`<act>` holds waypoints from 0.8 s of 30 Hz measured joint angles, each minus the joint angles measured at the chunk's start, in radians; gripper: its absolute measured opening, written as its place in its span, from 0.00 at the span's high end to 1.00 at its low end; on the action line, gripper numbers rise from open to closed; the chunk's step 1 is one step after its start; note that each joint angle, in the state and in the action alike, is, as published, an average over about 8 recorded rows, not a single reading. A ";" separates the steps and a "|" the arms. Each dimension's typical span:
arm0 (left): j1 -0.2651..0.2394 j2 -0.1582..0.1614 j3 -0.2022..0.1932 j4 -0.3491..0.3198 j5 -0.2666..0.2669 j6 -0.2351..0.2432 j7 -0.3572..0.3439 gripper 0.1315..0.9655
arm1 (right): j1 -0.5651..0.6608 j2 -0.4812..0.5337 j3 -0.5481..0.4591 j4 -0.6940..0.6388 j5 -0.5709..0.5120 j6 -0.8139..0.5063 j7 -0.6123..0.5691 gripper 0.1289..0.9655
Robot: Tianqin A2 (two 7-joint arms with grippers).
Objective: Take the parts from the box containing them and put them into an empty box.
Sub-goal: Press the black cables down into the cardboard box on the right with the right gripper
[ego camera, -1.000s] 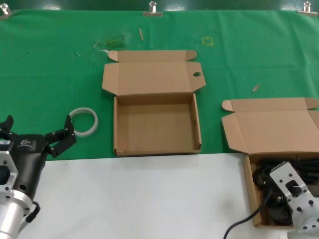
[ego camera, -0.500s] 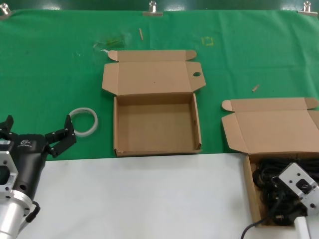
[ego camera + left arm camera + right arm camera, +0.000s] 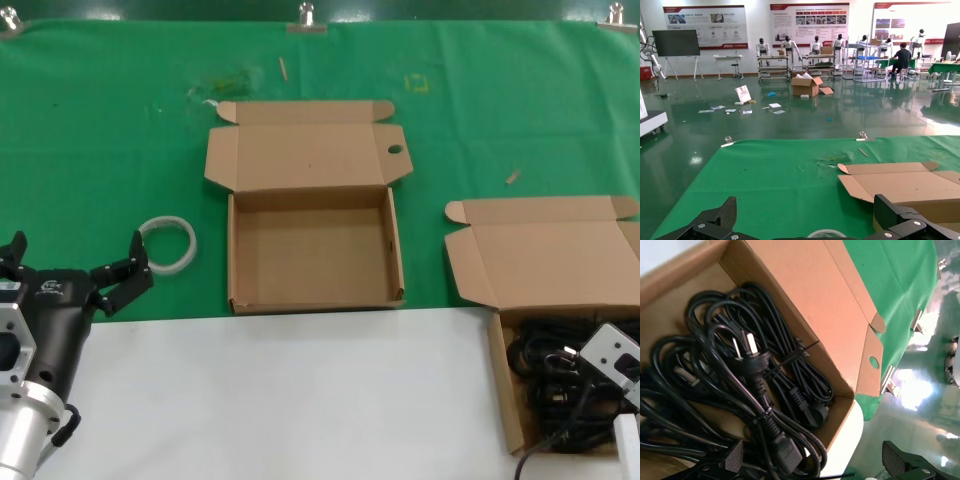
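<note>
Where right hand [image 3: 812,467] hovers spread: glossy black cords [image 3: 740,390], matte cardboard box [image 3: 790,305].

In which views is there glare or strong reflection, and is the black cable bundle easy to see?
Left wrist view: the shiny hall floor mirrors the lights. Right wrist view: a bright glare patch beyond the table edge; the coiled black power cords are sharp against the brown cardboard box. Head view: even light, no glare.
</note>
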 joint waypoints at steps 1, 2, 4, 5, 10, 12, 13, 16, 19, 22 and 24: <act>0.000 0.000 0.000 0.000 0.000 0.000 0.000 0.00 | 0.004 0.000 0.005 -0.007 0.000 -0.006 -0.010 0.01; 0.000 0.000 0.000 0.000 0.000 0.000 0.000 0.00 | 0.007 0.000 0.009 -0.014 0.000 -0.012 -0.020 0.01; 0.000 0.000 0.000 0.000 0.000 0.000 0.000 0.00 | 0.013 0.000 0.017 -0.027 0.000 -0.023 -0.038 0.01; 0.000 0.000 0.000 0.000 0.000 0.000 0.000 0.00 | 0.017 0.000 0.021 -0.034 0.000 -0.028 -0.047 0.01; 0.000 0.000 0.000 0.000 0.000 0.000 0.000 0.00 | 0.031 0.000 0.037 -0.059 0.000 -0.051 -0.083 0.06; 0.000 0.000 0.000 0.000 0.000 0.000 0.000 0.00 | 0.036 0.000 0.042 -0.067 0.000 -0.058 -0.095 0.08; 0.000 0.000 0.000 0.000 0.000 0.000 -0.001 0.00 | 0.039 0.000 0.044 -0.071 0.000 -0.061 -0.100 0.09; 0.000 0.000 0.000 0.000 0.000 0.000 -0.001 0.00 | 0.044 0.000 0.045 -0.080 0.000 -0.069 -0.110 0.13; 0.000 0.000 0.000 0.000 0.000 0.000 -0.001 0.00 | 0.046 0.000 0.044 -0.088 0.000 -0.075 -0.116 0.19; 0.000 0.000 0.000 0.000 0.000 0.000 0.000 0.00 | 0.046 0.000 0.041 -0.093 0.000 -0.078 -0.118 0.26; 0.000 0.000 0.000 0.000 0.000 0.000 0.000 0.00 | 0.046 0.000 0.038 -0.095 0.000 -0.080 -0.119 0.26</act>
